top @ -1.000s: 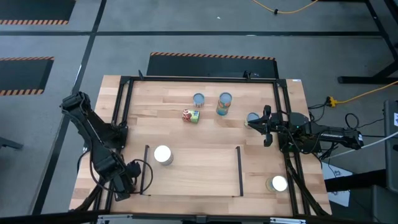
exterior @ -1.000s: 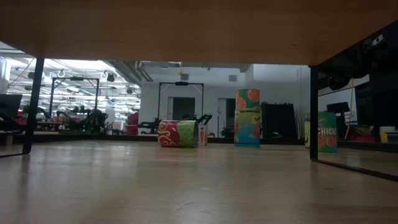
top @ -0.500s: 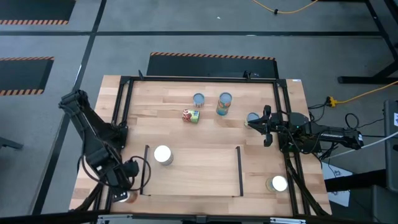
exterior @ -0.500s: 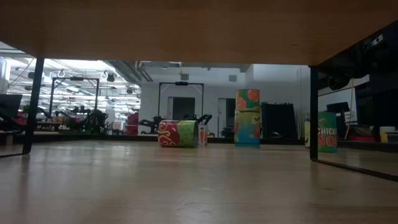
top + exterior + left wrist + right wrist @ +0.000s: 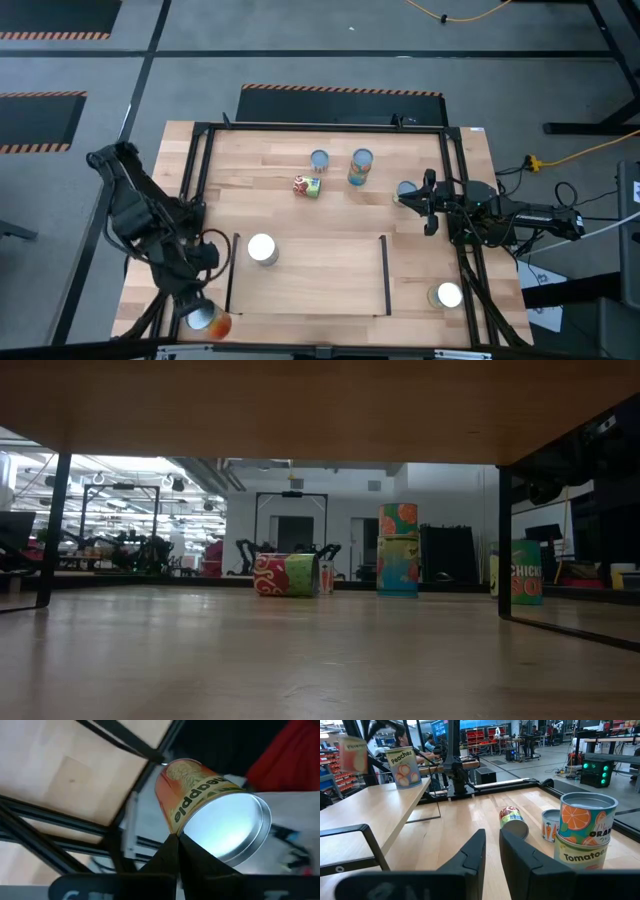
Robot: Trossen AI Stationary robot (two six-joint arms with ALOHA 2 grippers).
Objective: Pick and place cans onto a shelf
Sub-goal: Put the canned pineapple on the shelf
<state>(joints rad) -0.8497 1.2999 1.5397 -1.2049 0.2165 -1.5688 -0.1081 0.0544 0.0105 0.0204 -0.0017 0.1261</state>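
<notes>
Left wrist view: orange-labelled pineapple tin with silvery top (image 5: 215, 817) is clamped in the left gripper (image 5: 176, 840), held above the black outer frame (image 5: 75, 815), likely for carrying to the light-wood shelf (image 5: 310, 270). Right gripper (image 5: 490, 847), fingers slightly apart, waits near stacked tins (image 5: 585, 837).

The high camera looked straight down on the whole table (image 5: 330, 270). The low one sat at tabletop height, facing level toward the room. Both shared the toppled can (image 5: 307, 186) (image 5: 287, 575). Each wrist camera looked forward past its own fingers, the left close on an orange can (image 5: 210, 815).
</notes>
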